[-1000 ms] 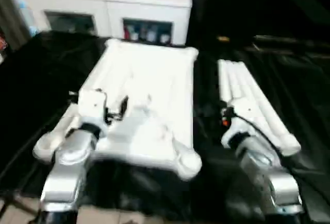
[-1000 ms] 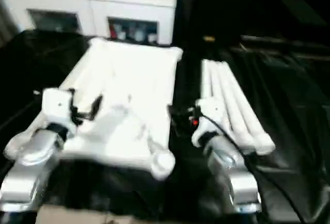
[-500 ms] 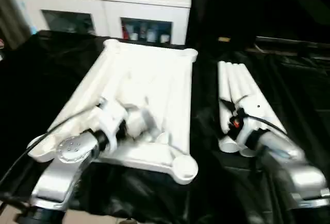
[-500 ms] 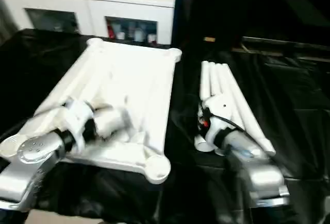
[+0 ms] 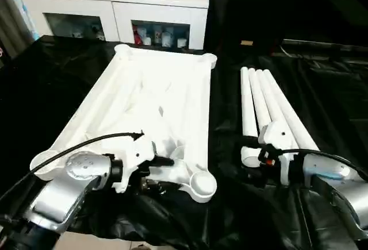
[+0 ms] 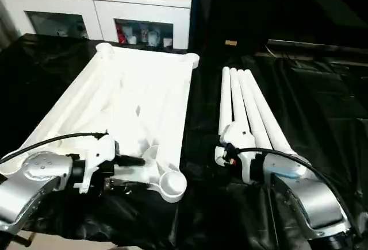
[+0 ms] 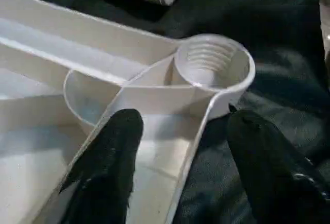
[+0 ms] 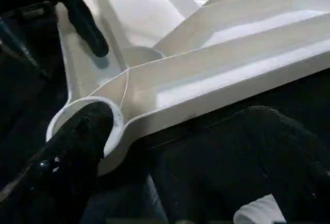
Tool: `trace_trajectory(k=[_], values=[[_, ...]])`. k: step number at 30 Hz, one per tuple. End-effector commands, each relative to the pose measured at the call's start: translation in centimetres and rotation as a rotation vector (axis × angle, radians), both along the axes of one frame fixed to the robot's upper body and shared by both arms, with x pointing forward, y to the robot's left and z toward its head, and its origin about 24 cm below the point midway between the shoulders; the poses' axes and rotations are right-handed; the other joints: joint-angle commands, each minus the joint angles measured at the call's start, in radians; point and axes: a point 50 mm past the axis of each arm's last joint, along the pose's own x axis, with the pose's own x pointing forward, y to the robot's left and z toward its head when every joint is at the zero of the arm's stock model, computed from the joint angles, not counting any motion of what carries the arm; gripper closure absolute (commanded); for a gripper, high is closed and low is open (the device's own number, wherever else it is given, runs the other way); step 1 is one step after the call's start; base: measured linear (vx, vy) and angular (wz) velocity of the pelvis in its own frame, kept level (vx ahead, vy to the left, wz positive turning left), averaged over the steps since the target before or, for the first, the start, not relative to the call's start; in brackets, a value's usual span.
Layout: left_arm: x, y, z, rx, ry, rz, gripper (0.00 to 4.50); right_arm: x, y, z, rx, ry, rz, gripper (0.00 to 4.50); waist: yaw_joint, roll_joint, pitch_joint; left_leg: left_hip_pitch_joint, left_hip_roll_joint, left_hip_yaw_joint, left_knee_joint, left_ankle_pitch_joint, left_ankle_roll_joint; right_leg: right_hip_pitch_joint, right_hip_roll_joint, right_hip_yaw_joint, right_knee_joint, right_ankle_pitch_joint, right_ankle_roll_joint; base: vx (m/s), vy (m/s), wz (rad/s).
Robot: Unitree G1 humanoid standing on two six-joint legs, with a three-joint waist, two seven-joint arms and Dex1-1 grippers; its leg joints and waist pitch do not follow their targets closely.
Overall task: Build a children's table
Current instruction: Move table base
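The white table top (image 5: 155,95) lies upside down on black cloth, ribbed underside up. Four white legs (image 5: 267,103) lie side by side to its right. My left gripper (image 5: 158,173) is at the top's near edge, beside the near-right corner socket (image 7: 212,62). It is open (image 7: 185,123), one finger inside the rim and one outside over the cloth. My right gripper (image 6: 224,155) sits at the near ends of the legs, pointing toward the table top. It is open (image 8: 178,126) with nothing between its fingers.
A white cabinet (image 5: 115,8) with glass doors stands behind the table top, small items on it. Crumpled black cloth (image 5: 322,89) covers the whole work surface. A dark gap separates the table top from the legs.
My left gripper has come down from over the ribbed underside to the near rim by the corner socket. My right gripper has drawn back to the legs' near ends and turned left.
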Motion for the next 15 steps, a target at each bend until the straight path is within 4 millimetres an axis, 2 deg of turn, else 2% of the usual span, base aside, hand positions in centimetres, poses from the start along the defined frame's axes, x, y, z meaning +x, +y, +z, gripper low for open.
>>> trace_trajectory(k=[1,7,9,11,14,15], values=[[-0.02,0.13,-0.11,0.040,0.018,-0.019,1.80,-0.38,0.13,0.17,-0.030,0.003,0.034,0.00,0.003,0.006,-0.041,-0.001,0.072,-0.023,-0.091,-0.114,0.037,0.040,-0.082,0.045,-0.081,-0.099,-0.216,0.000,0.000,0.00],[0.03,0.47,-0.33,0.090,0.017,-0.018,2.24,-0.91,0.16,-0.10,-0.051,0.026,0.067,0.00,0.002,0.004,-0.038,0.000,0.074,-0.022,-0.093,-0.135,0.035,0.038,-0.084,0.047,-0.085,-0.117,-0.222,0.000,0.000,0.00],[0.01,0.50,-0.37,0.106,0.019,-0.026,2.30,-1.01,0.16,-0.07,-0.055,0.030,0.075,0.00,0.003,0.007,-0.038,0.000,0.075,-0.023,-0.094,-0.148,0.029,0.038,-0.086,0.048,-0.086,-0.138,-0.220,0.000,0.000,0.00],[0.03,0.53,-0.46,0.125,0.020,-0.034,2.59,-1.09,0.16,-0.04,-0.058,0.034,0.081,0.00,0.002,0.006,-0.037,0.000,0.075,-0.023,-0.095,-0.154,0.027,0.037,-0.085,0.047,-0.087,-0.140,-0.220,0.000,0.000,0.00],[0.08,0.60,-0.66,0.154,0.025,-0.039,2.71,-1.22,0.15,-0.07,-0.068,0.038,0.088,0.00,0.002,0.005,-0.037,0.000,0.075,-0.023,-0.094,-0.144,0.029,0.038,-0.085,0.048,-0.086,-0.132,-0.218,0.000,0.000,0.00],[0.08,0.60,-0.69,0.156,0.026,-0.039,2.90,-1.23,0.15,-0.08,-0.069,0.038,0.089,0.00,0.003,0.006,-0.037,-0.001,0.075,-0.023,-0.094,-0.136,0.030,0.039,-0.085,0.048,-0.086,-0.129,-0.216,0.000,0.000,0.00]])
